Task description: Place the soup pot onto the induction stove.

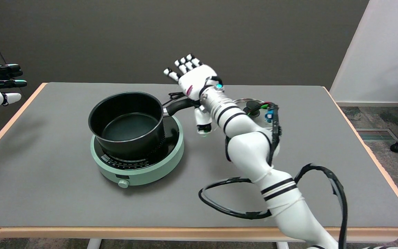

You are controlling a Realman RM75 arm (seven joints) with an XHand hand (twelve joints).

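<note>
Right hand [195,81], reaching in from the lower right, is raised above and just beyond the far end of the pot handle [180,105]. Its fingers [184,64] are spread and point up and away, and its thumb [203,121] hangs down on the near side of the handle; nothing is held in it. Whether the palm or wrist brushes the handle's tip cannot be told from this view.

Soup pot [127,124], black and empty, stands upright on the induction stove [138,166], a pale green round unit with a knob [123,183] at its front. The pot sits toward the stove's left rear, so more of the dark cooking surface shows on the right (it looks fully supported nonetheless).

The handle's long axis runs from the pot's right rim up and to the right, ending directly under the hand; the pot body therefore lies to the left of and below the hand. The placement appears done, and any further move would likely be a withdrawal up and to the right, clear of the handle.

A glass lid [245,103] lies on the grey table [47,193] behind the forearm, partly hidden.
</note>
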